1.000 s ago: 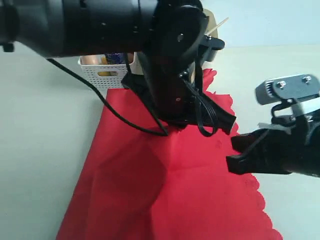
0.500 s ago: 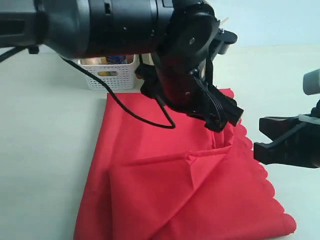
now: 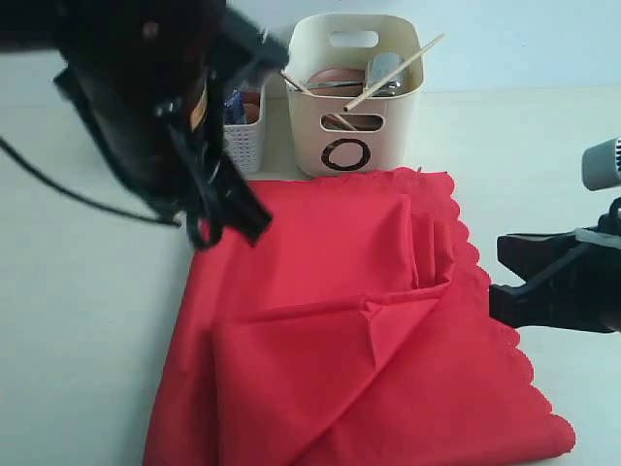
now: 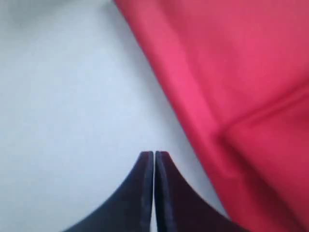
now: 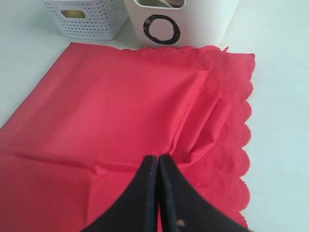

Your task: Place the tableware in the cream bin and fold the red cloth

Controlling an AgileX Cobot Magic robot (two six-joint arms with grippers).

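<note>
As red cloth (image 3: 330, 262) lies creased, edge scalloped | cream bin (image 3: 393, 136) rnd-cornered

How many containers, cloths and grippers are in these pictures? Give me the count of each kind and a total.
Containers: 2, the cream bin and the white perforated basket.
Cloths: 1, the red cloth.
Grippers: 2, the left gripper and the right gripper.
Total: 5.

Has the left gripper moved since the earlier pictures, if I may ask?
Yes: the left gripper has swung left, uncovering the cream bin, and now sits beside the red cloth.
</note>
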